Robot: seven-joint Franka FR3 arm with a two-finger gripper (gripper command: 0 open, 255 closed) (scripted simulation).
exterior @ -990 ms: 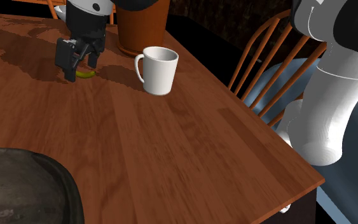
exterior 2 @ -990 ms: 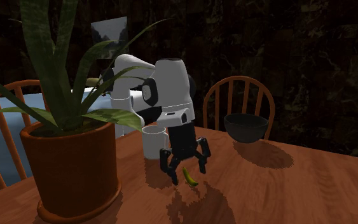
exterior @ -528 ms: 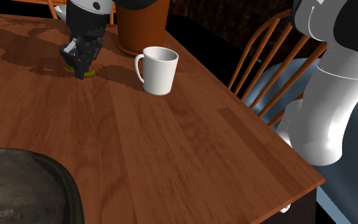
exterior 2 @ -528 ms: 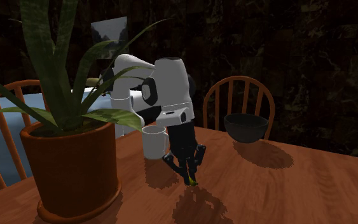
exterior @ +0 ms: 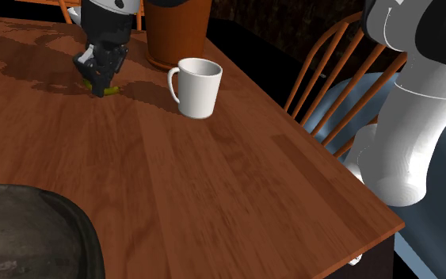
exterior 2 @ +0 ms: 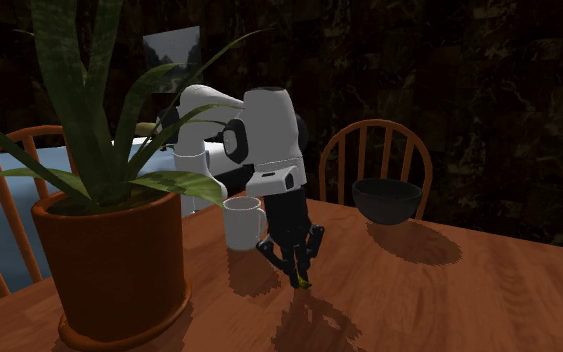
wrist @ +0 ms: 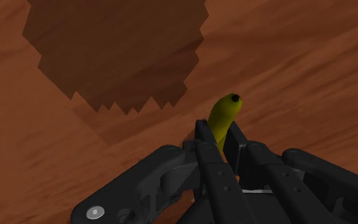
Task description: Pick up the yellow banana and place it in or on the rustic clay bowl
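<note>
Here the black jaws are clamping the banana [wrist: 224,118]. In the wrist view both fingers [wrist: 210,156] are pressing against its yellow body, and its dark-tipped end is poking out past them over the reddish wooden bench [wrist: 298,63]. A jagged dark shadow [wrist: 117,51] is lying on the wood just beyond the fruit.

In the shoulder view the banana [exterior: 112,91] is showing as a small yellow sliver under the closed jaws, low at the bench surface near its far end. Whether it is resting on the wood or hanging just clear of it I cannot tell. A white mug [exterior: 196,87] is standing near it toward that view's right, and a terracotta plant pot [exterior: 175,32] is sitting just behind the mug. The bowl [exterior: 31,238], dark grey and rough-looking, is sitting well apart from the banana at that view's lower left corner.

In the second exterior view the white arm [exterior 2: 269,130] is reaching down steeply in front of the mug [exterior 2: 241,222], and the banana [exterior 2: 302,284] is peeking out below the jaws. The bowl [exterior 2: 386,200] is sitting farther back toward that view's right, in front of a wooden spindle-back chair [exterior 2: 373,124]. The plant pot [exterior 2: 119,265], with long green leaves, is standing in the left foreground.
</note>
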